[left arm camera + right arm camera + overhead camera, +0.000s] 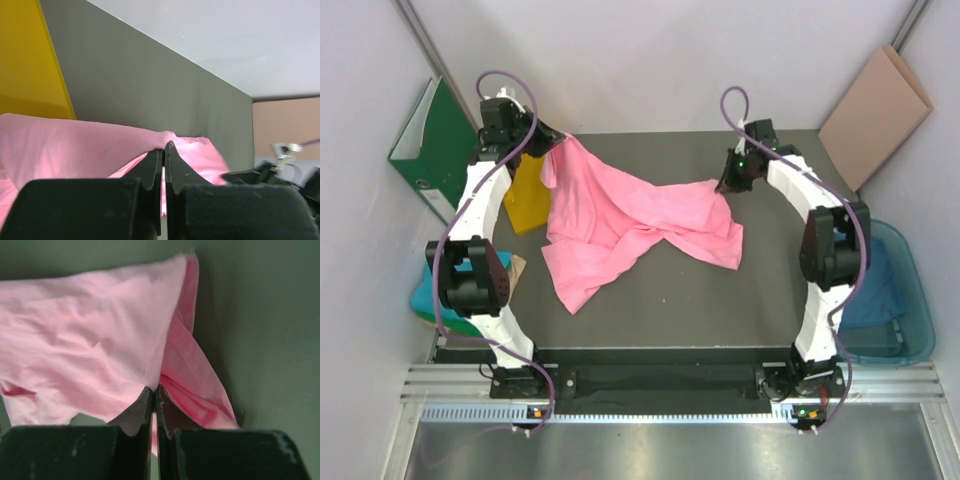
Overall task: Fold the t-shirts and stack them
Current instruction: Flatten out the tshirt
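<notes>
A bright pink t-shirt (620, 225) lies crumpled across the middle of the dark table. My left gripper (552, 146) is at the far left and is shut on the shirt's upper left edge, lifting it; in the left wrist view the cloth (75, 145) is pinched between the closed tips (164, 149). My right gripper (728, 178) is at the far right and is shut on the shirt's right corner; in the right wrist view the hem (100, 340) is caught in the closed tips (154, 389). A blue cloth (875, 285) lies in the bin, and a teal one (425, 300) at the left.
A yellow flat sheet (527, 195) is beside the shirt's left side. A green binder (435, 150) leans on the left wall. A brown board (875, 115) leans at the back right. A clear blue bin (910, 330) stands right of the table.
</notes>
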You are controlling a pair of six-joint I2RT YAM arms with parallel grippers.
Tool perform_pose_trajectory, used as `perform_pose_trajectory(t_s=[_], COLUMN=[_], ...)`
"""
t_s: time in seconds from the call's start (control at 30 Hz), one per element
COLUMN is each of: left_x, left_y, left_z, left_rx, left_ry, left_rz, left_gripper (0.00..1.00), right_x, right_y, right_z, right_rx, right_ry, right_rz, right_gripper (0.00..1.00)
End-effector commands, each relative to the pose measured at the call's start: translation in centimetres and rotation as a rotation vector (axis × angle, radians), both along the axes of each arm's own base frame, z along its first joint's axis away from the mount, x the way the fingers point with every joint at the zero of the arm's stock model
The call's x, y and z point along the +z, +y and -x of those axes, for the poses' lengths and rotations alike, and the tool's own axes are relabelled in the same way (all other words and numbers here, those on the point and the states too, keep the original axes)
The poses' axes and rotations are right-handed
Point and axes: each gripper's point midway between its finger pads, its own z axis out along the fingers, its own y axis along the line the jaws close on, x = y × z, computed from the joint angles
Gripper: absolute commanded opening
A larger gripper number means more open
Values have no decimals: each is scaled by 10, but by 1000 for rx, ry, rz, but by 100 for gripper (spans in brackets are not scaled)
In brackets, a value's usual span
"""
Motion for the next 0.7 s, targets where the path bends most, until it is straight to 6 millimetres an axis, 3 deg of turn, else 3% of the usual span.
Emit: perform_pose_trajectory(t_s=[0.0,0.03,0.13,0.33,0.6,0.67], left_x=[39,41,44,51,55,55], left_y=[9,10,11,15,25,30], left_z=[1,1,2,4,12,18], left_rx=[13,16,19,34,63,82], left_ry=[-103,-107,-114,-129,-124,-107], left_rz=[-46,-48,-52,-70,-90,-99], left_gripper=[0,0,0,0,0,0], right_x=[156,181,222,265,268,255], right_y=[-21,-27,-45,-65,-82,-85], right_z=[-31,-30,-27,-17,0,10], right_rx=[-94,-110,-169,-235,-276,-265], right_ry=[-445,-509,-624,-748,-762,-717], right_rz=[40,43,80,128,176,199], right_gripper=[0,0,0,0,0,0])
